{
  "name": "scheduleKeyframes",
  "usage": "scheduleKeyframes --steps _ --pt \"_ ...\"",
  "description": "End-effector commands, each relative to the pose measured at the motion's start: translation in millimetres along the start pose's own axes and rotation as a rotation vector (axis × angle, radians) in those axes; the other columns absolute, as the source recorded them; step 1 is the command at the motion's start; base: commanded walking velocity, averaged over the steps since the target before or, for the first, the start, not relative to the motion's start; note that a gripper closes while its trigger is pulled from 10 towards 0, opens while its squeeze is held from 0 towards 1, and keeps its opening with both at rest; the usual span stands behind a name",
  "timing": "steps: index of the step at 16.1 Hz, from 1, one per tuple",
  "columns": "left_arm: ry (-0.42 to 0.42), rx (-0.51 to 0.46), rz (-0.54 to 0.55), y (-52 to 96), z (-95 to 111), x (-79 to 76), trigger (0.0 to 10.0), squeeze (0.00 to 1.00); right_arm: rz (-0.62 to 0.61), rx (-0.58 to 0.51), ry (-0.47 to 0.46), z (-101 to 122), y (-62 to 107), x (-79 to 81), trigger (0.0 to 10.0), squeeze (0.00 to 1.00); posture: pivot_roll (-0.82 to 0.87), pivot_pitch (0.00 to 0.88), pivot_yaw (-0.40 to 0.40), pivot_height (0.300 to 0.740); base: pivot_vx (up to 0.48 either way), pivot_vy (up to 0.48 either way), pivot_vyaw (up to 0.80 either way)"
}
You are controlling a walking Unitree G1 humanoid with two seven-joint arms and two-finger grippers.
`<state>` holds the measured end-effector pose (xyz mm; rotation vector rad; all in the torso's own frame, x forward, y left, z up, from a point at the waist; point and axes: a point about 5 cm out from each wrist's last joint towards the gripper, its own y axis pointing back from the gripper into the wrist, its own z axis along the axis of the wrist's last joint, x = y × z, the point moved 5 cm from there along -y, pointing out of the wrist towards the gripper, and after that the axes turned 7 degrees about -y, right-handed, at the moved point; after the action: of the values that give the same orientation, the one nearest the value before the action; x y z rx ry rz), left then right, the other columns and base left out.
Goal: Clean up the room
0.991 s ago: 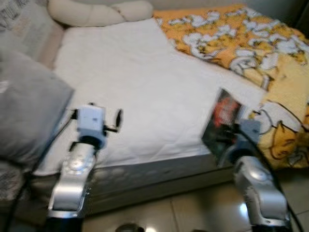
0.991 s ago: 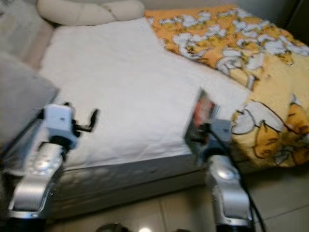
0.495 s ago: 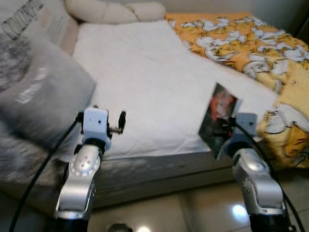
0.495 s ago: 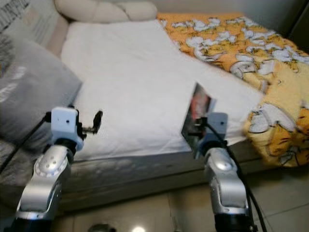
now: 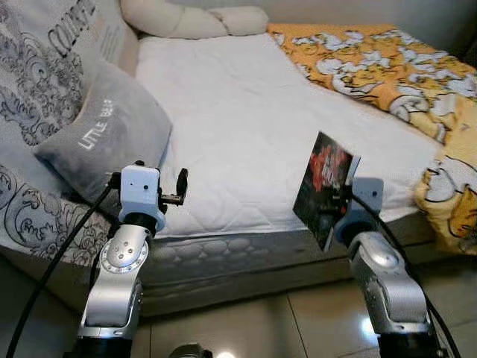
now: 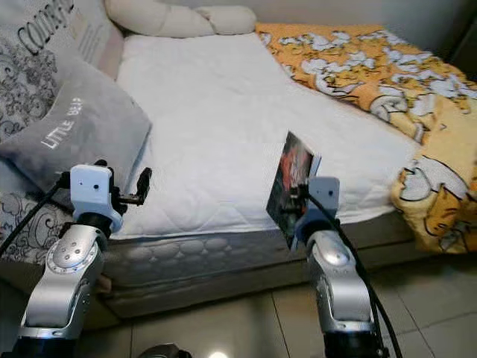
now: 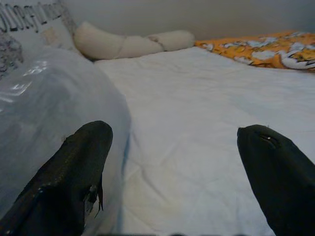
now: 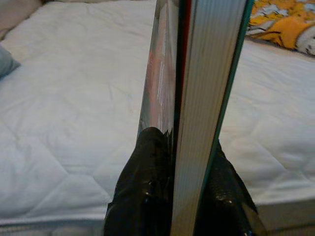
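Upright, right claw pinching thin glossy book over quilted mattress; left claw wide.

I am reading white capital letters, "LITTLE BEAR", running at a slant across the grey pillow leaning on the left side of the bed. Behind it, a larger patterned cushion is showing big dark letters along its upper edge, starting "COU", with the rest too unclear to make out. The book I am holding in my right gripper is showing a mostly black cover with a red patch, whose lettering is too small to read.
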<state>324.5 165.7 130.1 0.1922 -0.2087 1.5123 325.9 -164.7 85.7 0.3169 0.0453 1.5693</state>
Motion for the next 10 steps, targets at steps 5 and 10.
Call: scheduleKeyframes --steps 5,10 --pt "0.009 -0.014 -0.035 1.7 2.9 -9.4 10.0 0.58 -0.053 -0.061 0.010 15.5 -0.2 -14.5 10.0 0.00 0.05 0.000 -0.023 0.740 0.381 0.000 0.32" --pt "0.010 -0.014 -0.050 2.3 2.7 -11.7 10.0 0.58 -0.062 -0.066 0.012 15.9 0.0 -15.6 10.0 0.00 0.05 0.000 -0.018 0.740 0.388 0.000 0.00"
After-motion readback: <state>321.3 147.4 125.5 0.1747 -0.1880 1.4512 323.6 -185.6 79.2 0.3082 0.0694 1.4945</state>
